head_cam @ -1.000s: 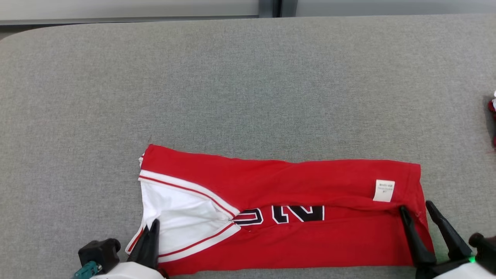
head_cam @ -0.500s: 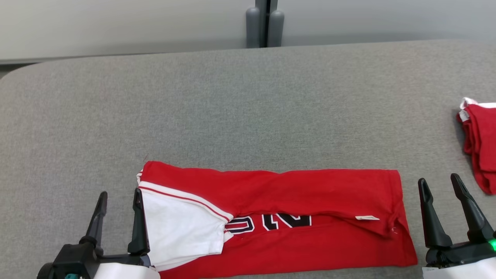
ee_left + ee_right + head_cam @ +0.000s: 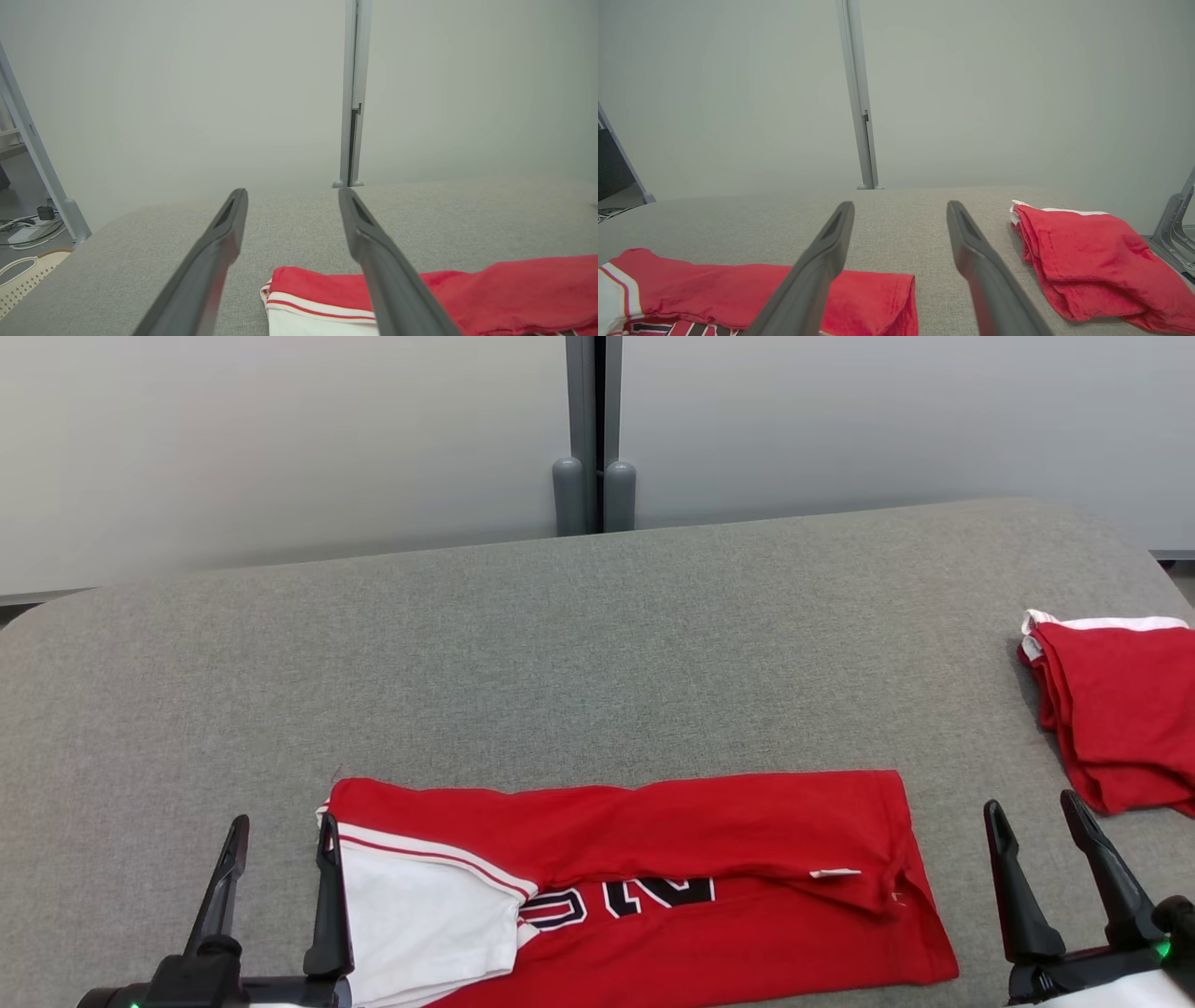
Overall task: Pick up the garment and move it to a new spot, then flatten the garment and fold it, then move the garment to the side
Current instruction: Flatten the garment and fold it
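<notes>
The soft red sports shirt (image 3: 653, 840) with white trim and black letters lies folded into one long strip near the front edge of the flat grey cloth-covered worktop (image 3: 560, 644), right between the two arms. Its white neck end points to the robot's left and its plain hem end to the right, where a little white tag (image 3: 834, 873) peeks out from under the top flap. The left pincer (image 3: 284, 821) hovers just beside the neck end, its two dark fingers spread wide and pinching nothing. The right pincer (image 3: 1030, 803) sits a little way off the hem end, also spread wide and empty. Farther right lies a folded pile of red cloth (image 3: 1116, 709) with a white edge. The shirt looks ready to be folded shorter. The top flap is bumpy and loose, so if a pincer grabs just one layer, the strip may fall open. If one arm lifts faster than the other, the fold may come out crooked. The shirt is close to the front edge, so a pull that way could drag it off. A wide push to the right could knock the red pile.
</notes>
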